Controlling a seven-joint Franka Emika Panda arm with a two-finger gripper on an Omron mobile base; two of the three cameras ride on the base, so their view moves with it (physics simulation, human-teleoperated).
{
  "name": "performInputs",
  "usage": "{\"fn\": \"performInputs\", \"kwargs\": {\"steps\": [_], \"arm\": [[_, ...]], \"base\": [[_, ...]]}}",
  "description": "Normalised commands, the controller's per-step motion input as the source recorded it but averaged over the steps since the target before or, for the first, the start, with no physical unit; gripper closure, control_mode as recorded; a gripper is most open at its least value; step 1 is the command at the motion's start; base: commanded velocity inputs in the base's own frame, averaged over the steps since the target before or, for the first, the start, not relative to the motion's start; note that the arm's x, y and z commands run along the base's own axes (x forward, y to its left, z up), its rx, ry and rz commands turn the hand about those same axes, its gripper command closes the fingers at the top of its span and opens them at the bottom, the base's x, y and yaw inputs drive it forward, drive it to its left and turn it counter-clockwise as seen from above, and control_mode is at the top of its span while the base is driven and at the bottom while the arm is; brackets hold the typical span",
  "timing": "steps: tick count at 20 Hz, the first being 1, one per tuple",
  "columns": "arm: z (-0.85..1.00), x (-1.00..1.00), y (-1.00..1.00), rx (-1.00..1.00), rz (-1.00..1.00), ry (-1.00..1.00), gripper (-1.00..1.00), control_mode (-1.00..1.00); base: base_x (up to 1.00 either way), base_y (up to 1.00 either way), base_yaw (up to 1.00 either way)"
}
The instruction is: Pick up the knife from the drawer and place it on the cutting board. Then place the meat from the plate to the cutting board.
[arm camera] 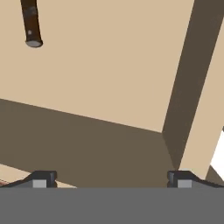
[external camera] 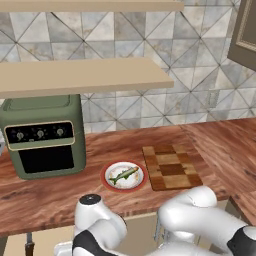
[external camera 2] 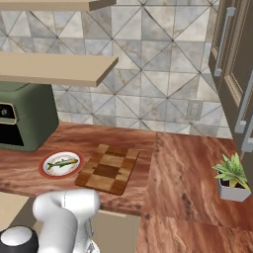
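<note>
From the left base view, no writing can be read anywhere; the olive-green countertop oven carries three round knobs with no legible marks. It stands on a reddish-brown wooden countertop with strong grain, under plain tan shelves and before a wall of grey triangular tiles. The plate is round, white with a red rim, and the meat, a slender greenish-yellow fish, lies across its middle. Just beside it to the right lies the cutting board, a rectangle of light and dark brown blocks, bare on top. At the lower left edge a dark handle end of the knife shows low in front of the counter. The right base view shows the same plate, fish and board, plus a small spiky green plant in a pale pot and dark cabinet doors with metal handles. In the hand view, the gripper has its fingertips spread wide with nothing between them, above the smooth tan floor of the drawer; the knife's dark brown handle lies on it at upper left, well apart.
</note>
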Motion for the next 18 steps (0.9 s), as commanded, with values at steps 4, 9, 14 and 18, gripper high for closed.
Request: {"fn": "performInputs", "kwargs": {"steps": [4, 9, 14, 18], "arm": [[-0.33, 0.0, 0.32, 0.0, 0.0, 0.06, -1.0, -1.0], [-0.24, 0.0, 0.29, 0.0, 0.0, 0.1, -1.0, -1.0], [-0.05, -0.16, 0.17, 0.0, 0.0, 0.13, -1.0, -1.0], [-0.1, -0.35, 0.13, 0.0, 0.0, 0.14, -1.0, -1.0]], "base": [[0.0, 0.0, 0.0], [0.0, 0.0, 0.0], [0.0, 0.0, 0.0], [0.0, 0.0, 0.0]]}}
